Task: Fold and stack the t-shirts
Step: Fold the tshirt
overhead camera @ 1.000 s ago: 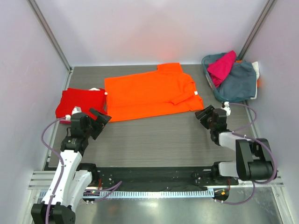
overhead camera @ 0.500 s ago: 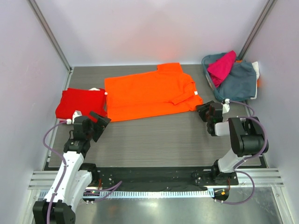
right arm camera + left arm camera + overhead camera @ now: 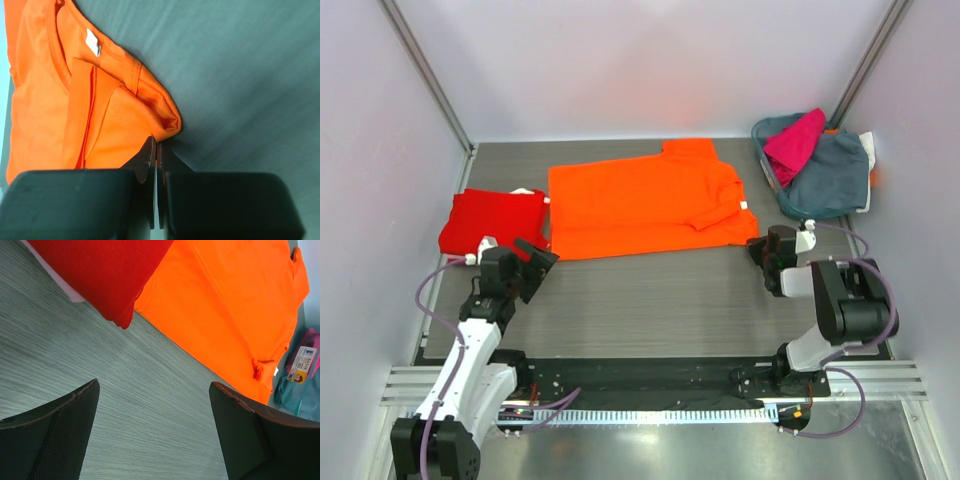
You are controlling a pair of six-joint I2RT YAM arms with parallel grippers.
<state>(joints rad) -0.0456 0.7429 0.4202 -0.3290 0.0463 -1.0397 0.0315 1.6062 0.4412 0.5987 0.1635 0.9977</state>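
The orange t-shirt (image 3: pixel 640 205) (image 3: pixel 225 305) (image 3: pixel 45 100) lies spread flat across the middle of the table. A folded red t-shirt (image 3: pixel 490 218) (image 3: pixel 110 270) rests at its left. A magenta t-shirt (image 3: pixel 795 140) drapes over the pile in the basket at the back right. My right gripper (image 3: pixel 758 245) (image 3: pixel 156 142) is low on the table, shut on the bunched near-right corner of the orange shirt. My left gripper (image 3: pixel 533 265) (image 3: pixel 155 387) hangs open over bare table, just in front of the red shirt, with nothing between its fingers.
A teal basket (image 3: pixel 767 165) (image 3: pixel 295 395) at the back right holds a grey-blue garment (image 3: pixel 830 175) beneath the magenta one. White fabric (image 3: pixel 525 192) pokes out from behind the red shirt. Pale walls close in both sides and the back of the table.
The right gripper moved in to the orange shirt's near-right corner and shut on it; the shirt shifted slightly to the right. The left gripper stayed open and barely moved.
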